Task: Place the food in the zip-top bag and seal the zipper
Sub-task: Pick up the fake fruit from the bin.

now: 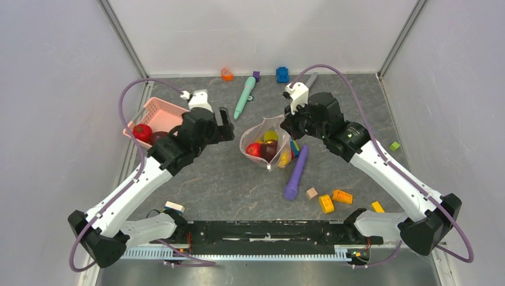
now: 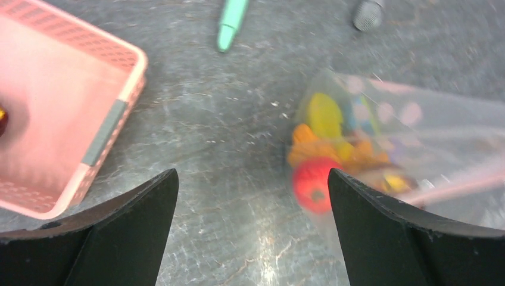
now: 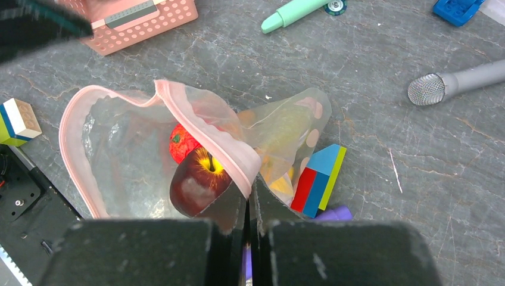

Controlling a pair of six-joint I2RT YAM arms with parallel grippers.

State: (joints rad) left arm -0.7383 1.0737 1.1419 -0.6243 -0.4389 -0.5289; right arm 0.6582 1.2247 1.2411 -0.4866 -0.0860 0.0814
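The zip-top bag (image 1: 262,142) lies mid-table, its mouth gaping. Its pink zipper (image 3: 205,128) curls round the opening. Inside it is food: a dark maroon apple (image 3: 196,185), a red fruit (image 3: 181,143) and yellow pieces (image 2: 324,113). My right gripper (image 3: 250,189) is shut on the zipper edge of the bag (image 3: 119,155), holding the mouth up. Just left of the bag (image 2: 405,131), my left gripper (image 2: 251,179) hangs open over bare table with nothing between its fingers. More food, a red fruit (image 1: 142,132), sits in the pink basket (image 1: 158,110).
A teal marker (image 1: 244,97), a purple stick (image 1: 296,173) and a grey toy microphone (image 3: 452,86) lie around the bag. A multicoloured block (image 3: 318,179) rests against the bag's right side. Yellow and orange blocks (image 1: 333,199) are scattered near right; small toys line the back wall.
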